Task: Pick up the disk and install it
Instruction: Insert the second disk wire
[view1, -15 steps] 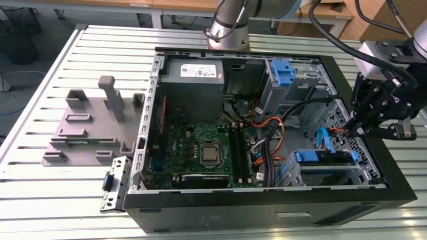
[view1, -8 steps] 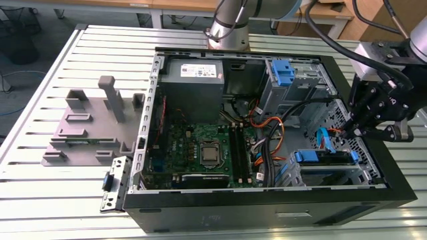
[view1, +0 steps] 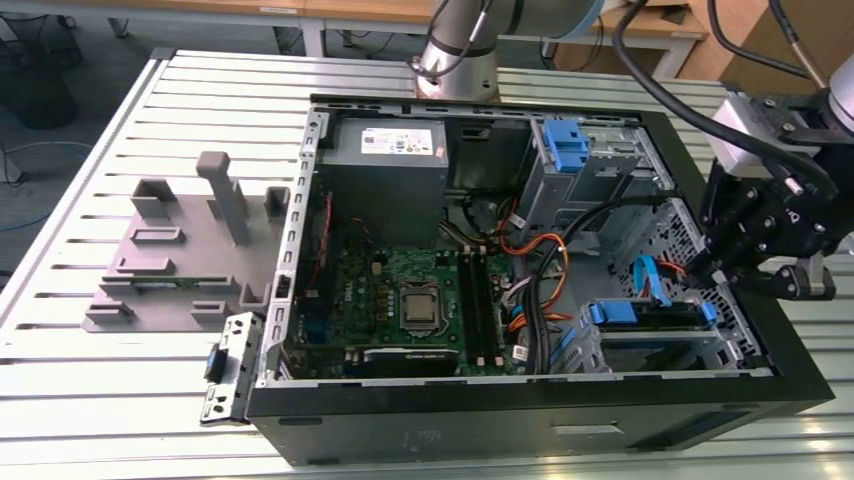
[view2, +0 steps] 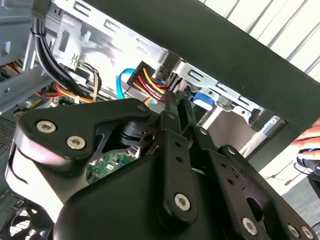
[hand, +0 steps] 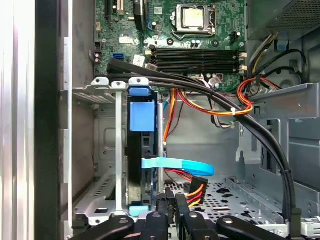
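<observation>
Here, the gripper (view1: 742, 272), fingers pinched together on nothing, hovers inside the open computer case (view1: 747, 395) beside the disk (hand: 142, 150) seated in its drive cage (hand: 100, 150).

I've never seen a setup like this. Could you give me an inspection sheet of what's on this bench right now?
Surface: slatted metal table, carrying an open computer case.
Job's things: the disk stands edge-on in its blue carrier, inside the metal drive cage.
Clutter: grey moulded fixture beside the case; a small metal panel leans at the case's corner.
Grippers: gripper is low inside the case beside the cage, with its fingers together.
Cables: blue flat cable and red-yellow-orange wires are near the gripper; a black bundle crosses above.
Surroundings: wooden desks behind the table.
</observation>
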